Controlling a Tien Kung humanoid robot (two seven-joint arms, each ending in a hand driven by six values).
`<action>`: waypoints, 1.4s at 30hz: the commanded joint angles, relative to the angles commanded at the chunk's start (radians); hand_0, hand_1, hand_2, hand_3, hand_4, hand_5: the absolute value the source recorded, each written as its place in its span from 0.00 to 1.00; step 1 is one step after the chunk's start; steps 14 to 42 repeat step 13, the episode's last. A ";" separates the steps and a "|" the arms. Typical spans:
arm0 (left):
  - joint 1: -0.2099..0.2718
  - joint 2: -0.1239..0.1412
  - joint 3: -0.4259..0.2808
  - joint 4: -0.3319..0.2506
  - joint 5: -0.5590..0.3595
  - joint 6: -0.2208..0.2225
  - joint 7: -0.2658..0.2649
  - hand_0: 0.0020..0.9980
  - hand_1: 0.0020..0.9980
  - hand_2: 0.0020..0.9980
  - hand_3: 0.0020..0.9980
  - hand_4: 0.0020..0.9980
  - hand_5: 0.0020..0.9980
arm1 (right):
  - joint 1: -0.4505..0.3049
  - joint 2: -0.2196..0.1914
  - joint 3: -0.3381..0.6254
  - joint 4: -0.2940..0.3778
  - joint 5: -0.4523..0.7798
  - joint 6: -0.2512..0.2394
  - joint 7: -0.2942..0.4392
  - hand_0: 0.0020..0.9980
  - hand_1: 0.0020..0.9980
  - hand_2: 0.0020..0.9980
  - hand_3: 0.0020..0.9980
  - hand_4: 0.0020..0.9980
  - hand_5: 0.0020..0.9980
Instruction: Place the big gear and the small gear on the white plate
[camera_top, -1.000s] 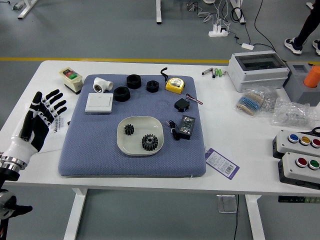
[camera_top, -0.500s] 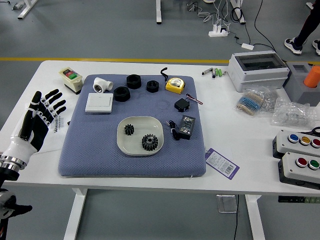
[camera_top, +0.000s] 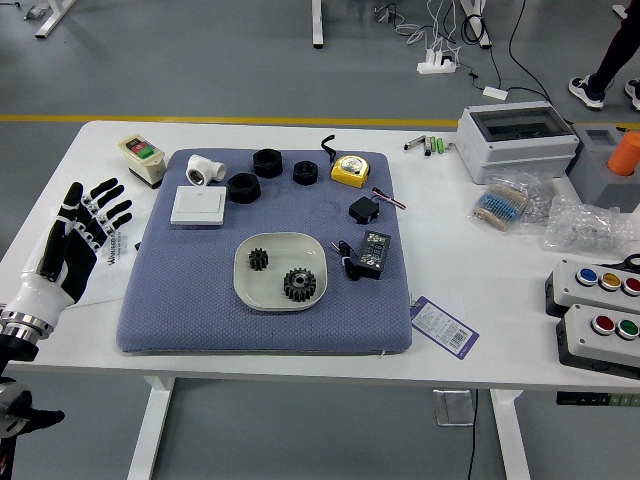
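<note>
Head view: big black toothed gear (camera_top: 299, 285) and small black one (camera_top: 258, 259) sit on the rounded white plate (camera_top: 261, 287), so the empty, wide-spread black-and-white left hand (camera_top: 83, 238) should avoid nudging it.

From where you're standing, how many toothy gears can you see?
2. The small gear is on the white plate's left side, towards the back. The big gear is on its right side, nearer you.
</note>
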 joint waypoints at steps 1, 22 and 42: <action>0.000 0.000 0.001 0.000 0.000 0.000 0.000 0.84 0.85 0.92 0.86 0.97 0.92 | 0.000 0.000 0.000 0.000 0.000 0.000 0.000 0.72 0.73 0.75 0.61 0.89 0.73; -0.003 0.003 0.012 0.000 -0.001 0.000 -0.002 0.84 0.85 0.92 0.85 0.97 0.92 | -0.002 -0.002 -0.010 0.001 0.002 0.002 0.002 0.72 0.73 0.75 0.61 0.89 0.73; -0.003 0.003 0.012 0.000 -0.001 0.000 -0.002 0.84 0.85 0.92 0.85 0.97 0.92 | -0.002 -0.002 -0.010 0.001 0.002 0.002 0.002 0.72 0.73 0.75 0.61 0.89 0.73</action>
